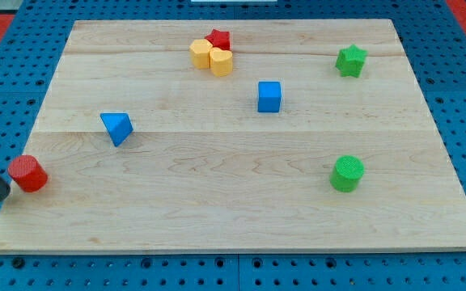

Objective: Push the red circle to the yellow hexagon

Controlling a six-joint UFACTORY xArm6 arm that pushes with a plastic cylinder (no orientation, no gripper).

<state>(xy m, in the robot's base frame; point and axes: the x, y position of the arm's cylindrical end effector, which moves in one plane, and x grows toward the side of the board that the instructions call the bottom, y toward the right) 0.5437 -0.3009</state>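
Observation:
The red circle [27, 174] is a short red cylinder at the board's left edge, low in the view. My tip [4, 192] is the end of the dark rod that enters from the view's left. It sits right against the red circle's left side, and I cannot tell whether it touches. The yellow hexagon [222, 61] is near the view's top, a little left of centre and far up-right of the red circle. It touches another yellow block [201, 53] on its right, whose shape I cannot make out.
A red star [218, 39] sits just above the two yellow blocks. A blue triangle [117, 128] lies between the red circle and the yellow pair. A blue cube [269, 96] is at centre, a green star [350, 61] at top right, and a green circle [347, 173] at lower right.

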